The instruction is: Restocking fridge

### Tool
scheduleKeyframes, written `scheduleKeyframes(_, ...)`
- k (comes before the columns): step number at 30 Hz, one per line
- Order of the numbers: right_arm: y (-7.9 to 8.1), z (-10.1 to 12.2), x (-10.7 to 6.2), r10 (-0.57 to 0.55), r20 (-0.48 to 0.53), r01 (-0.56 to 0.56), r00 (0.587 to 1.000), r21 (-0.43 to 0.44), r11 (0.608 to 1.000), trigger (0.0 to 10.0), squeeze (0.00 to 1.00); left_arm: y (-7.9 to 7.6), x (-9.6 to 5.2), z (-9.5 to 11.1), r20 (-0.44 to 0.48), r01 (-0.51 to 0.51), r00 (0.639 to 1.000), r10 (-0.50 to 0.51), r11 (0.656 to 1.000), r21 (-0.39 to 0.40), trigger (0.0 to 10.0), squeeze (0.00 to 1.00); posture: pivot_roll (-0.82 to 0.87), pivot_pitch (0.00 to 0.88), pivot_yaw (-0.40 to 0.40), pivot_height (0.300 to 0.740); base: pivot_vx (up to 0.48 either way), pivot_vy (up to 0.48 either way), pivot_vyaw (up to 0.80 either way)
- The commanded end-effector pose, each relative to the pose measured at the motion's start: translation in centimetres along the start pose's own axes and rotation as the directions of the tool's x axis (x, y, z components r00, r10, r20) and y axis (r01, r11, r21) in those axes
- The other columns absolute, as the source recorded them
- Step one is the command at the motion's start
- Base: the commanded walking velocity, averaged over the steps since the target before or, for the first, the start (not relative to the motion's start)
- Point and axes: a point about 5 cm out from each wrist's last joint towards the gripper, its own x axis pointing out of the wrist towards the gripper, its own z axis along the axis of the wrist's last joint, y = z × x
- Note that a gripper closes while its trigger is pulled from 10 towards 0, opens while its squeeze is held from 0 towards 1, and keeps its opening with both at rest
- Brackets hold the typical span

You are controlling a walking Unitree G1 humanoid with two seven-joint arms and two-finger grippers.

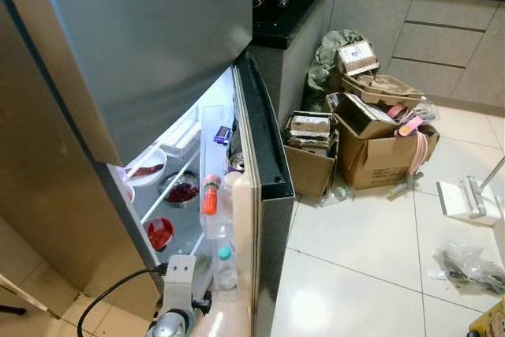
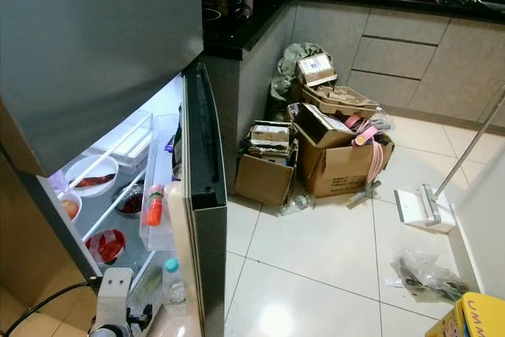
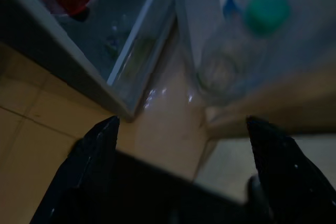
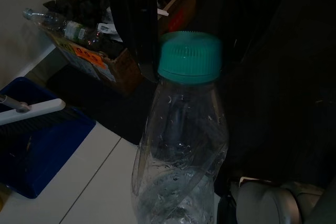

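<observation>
Ahead of our left gripper (image 3: 181, 129), fingers spread apart, the fridge (image 1: 158, 53) stands open with one bottle (image 1: 226, 264) already in the door (image 1: 264, 163); our right gripper, clamped on another clear bottle (image 4: 184, 145), has yet to shelve it.

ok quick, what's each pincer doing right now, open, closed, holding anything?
Left pincer: open, empty, by the fridge's lower door opening.
Right pincer: holding a clear bottle with a green cap.
</observation>
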Motion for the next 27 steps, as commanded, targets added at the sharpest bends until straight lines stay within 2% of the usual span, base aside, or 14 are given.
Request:
scheduleKeyframes(1,-0.2,0.2,0.0,-0.004,0.018,0.003,1.0,0.015,1.0,10.0,0.0,-1.7,0.5,1.7,0.103,0.119,0.989,-0.11,0.989,-0.085,10.0,0.0,-0.01,0.0,-0.059,0.74,0.0,0.0,0.0)
scheduleKeyframes(4,-0.2,0.2,0.0,-0.003,0.018,0.003,1.0,0.014,1.0,10.0,0.0,-2.9,0.8,2.6,0.161,0.209,0.97,-0.184,0.966,-0.15,10.0,0.0,-0.01,0.0,-0.059,0.74,0.0,0.0,0.0)
scheduleKeyframes(6,-0.2,0.2,0.0,-0.003,0.018,0.003,1.0,0.013,1.0,10.0,0.0,-3.2,0.8,2.9,0.181,0.229,0.963,-0.199,0.959,-0.163,10.0,0.0,-0.01,0.0,-0.059,0.74,0.0,0.0,0.0)
scheduleKeyframes(7,-0.2,0.2,0.0,-0.004,0.018,0.003,1.0,0.013,1.0,10.0,0.0,-4.0,1.0,4.0,0.238,0.291,0.941,-0.242,0.937,-0.196,10.0,0.0,-0.01,0.0,-0.06,0.74,0.0,0.0,0.0)
scheduleKeyframes(10,-0.2,0.2,0.0,-0.004,0.018,0.004,1.0,0.013,1.0,10.0,0.0,-4.6,1.2,4.8,0.28,0.342,0.919,-0.278,0.915,-0.213,10.0,0.0,-0.01,0.0,-0.062,0.74,0.0,0.0,0.0)
scheduleKeyframes(15,-0.3,0.2,-0.1,-0.008,0.016,0.007,1.0,0.011,1.0,10.0,0.0,-6.5,1.3,6.5,0.345,0.465,0.853,-0.391,0.87,-0.164,10.0,0.0,-0.01,0.0,-0.061,0.74,0.0,0.0,0.0)
scheduleKeyframes(17,-0.3,0.2,-0.1,-0.009,0.015,0.009,1.0,0.011,1.0,10.0,0.0,-7.5,1.2,7.1,0.361,0.531,0.81,-0.462,0.839,-0.118,10.0,0.0,-0.01,0.0,-0.063,0.74,0.0,0.0,0.0)
scheduleKeyframes(19,-0.4,0.1,-0.1,-0.01,0.012,0.01,1.0,0.01,1.0,10.0,0.0,-9.0,1.0,7.6,0.363,0.614,0.745,-0.559,0.788,-0.049,10.0,0.0,-0.01,0.0,-0.063,0.74,0.0,0.0,0.0)
scheduleKeyframes(20,-0.4,0.1,-0.1,-0.01,0.012,0.01,1.0,0.01,1.0,10.0,0.0,-9.0,1.0,7.6,0.363,0.614,0.745,-0.559,0.788,-0.049,10.0,0.0,-0.01,0.0,-0.063,0.74,0.0,0.0,0.0)
scheduleKeyframes(22,-0.5,0.0,-0.1,-0.011,0.01,0.011,1.0,0.008,1.0,10.0,0.0,-10.6,0.6,7.7,0.343,0.691,0.673,-0.655,0.723,0.025,10.0,0.0,-0.01,0.0,-0.063,0.74,0.0,0.0,0.0)
scheduleKeyframes(23,-0.5,0.0,-0.1,-0.011,0.01,0.011,1.0,0.008,1.0,10.0,0.0,-10.6,0.6,7.7,0.343,0.691,0.673,-0.655,0.723,0.025,10.0,0.0,-0.01,0.0,-0.063,0.74,0.0,0.0,0.0)
scheduleKeyframes(24,-0.5,0.0,-0.1,-0.012,0.01,0.012,1.0,0.008,1.0,10.0,0.0,-12.0,0.2,7.5,0.303,0.749,0.607,-0.735,0.656,0.092,10.0,0.0,-0.01,0.0,-0.062,0.74,0.0,0.0,0.0)
scheduleKeyframes(26,-0.5,-0.1,-0.1,-0.013,0.009,0.013,1.0,0.007,1.0,10.0,0.0,-13.1,-0.2,7.0,0.253,0.791,0.55,-0.796,0.594,0.149,10.0,0.0,-0.01,0.0,-0.06,0.74,0.0,0.0,0.0)
scheduleKeyframes(27,-0.5,-0.1,-0.1,-0.013,0.009,0.013,1.0,0.007,1.0,10.0,0.0,-13.4,-0.3,6.9,0.236,0.801,0.535,-0.811,0.576,0.164,10.0,0.0,-0.01,0.0,-0.06,0.74,0.0,0.0,0.0)
